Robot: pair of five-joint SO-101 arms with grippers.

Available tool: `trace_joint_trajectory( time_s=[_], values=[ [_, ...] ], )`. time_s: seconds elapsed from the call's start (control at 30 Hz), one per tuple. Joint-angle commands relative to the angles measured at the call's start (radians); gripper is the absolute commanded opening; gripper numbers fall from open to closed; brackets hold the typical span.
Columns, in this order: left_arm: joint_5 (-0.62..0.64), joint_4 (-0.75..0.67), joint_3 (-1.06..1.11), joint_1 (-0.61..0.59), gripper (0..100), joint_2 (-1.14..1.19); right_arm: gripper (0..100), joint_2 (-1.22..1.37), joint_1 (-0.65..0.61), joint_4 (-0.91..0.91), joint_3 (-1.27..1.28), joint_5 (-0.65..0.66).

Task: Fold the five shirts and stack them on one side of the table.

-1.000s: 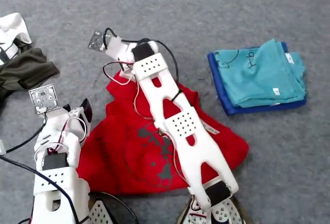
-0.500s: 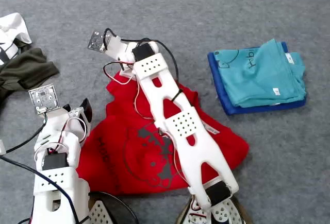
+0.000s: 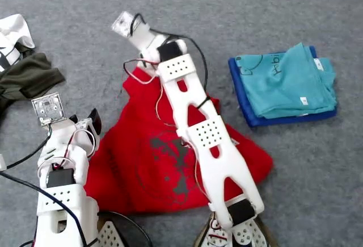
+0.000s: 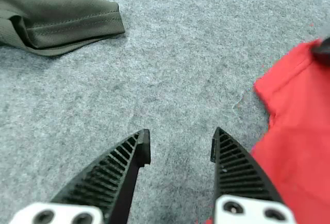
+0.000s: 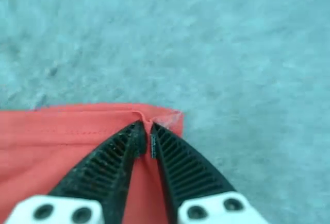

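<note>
A red shirt (image 3: 142, 167) with a dark print lies spread in the middle of the grey table. My right gripper (image 5: 146, 131) is shut on its hem at a far corner (image 5: 56, 136); in the high view that gripper (image 3: 143, 65) holds the corner stretched toward the table's far side. My left gripper (image 4: 180, 144) stands open over bare table, just beside the red shirt's edge (image 4: 294, 110). In the high view it (image 3: 85, 121) sits at the shirt's left side. A teal shirt (image 3: 286, 82) lies folded on a folded blue one (image 3: 241, 96) at the right.
A crumpled dark olive shirt (image 3: 28, 76) and a white shirt (image 3: 14, 31) lie at the table's left edge; the olive one (image 4: 56, 13) is just beyond my left gripper. Bare grey table (image 3: 227, 25) stretches along the far side. The right arm (image 3: 198, 128) crosses over the red shirt.
My right gripper has moved toward the far side and a little right with the red shirt's corner, drawing the cloth out longer. The left arm has kept still.
</note>
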Motion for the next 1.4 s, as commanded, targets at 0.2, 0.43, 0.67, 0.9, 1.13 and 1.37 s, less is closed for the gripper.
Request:
trace_joint_trajectory(
  time_s=[0.2, 0.43, 0.67, 0.9, 1.13, 1.37],
  values=[
    [0.009, -0.023, -0.003, -0.011, 20, 0.004, 0.2, -0.360, 0.168, 0.094, -0.117, -0.061],
    [0.009, -0.009, -0.006, -0.011, 20, 0.008, 0.2, -0.513, 0.321, 0.130, -0.111, -0.054],
    [0.089, 0.199, -0.258, -0.009, 20, 0.266, 0.3, -0.509, 0.338, 0.124, -0.111, -0.046],
    [0.098, 0.537, -0.809, 0.008, 20, 0.676, 0.3, -0.506, 0.340, 0.114, -0.110, 0.000],
    [0.103, 0.822, -1.146, 0.166, 20, 0.863, 0.3, -0.467, 0.394, 0.080, -0.116, 0.187],
    [0.184, 0.836, -1.327, 0.176, 20, 1.095, 0.3, -0.492, 0.516, 0.066, -0.116, 0.278]
  ],
)
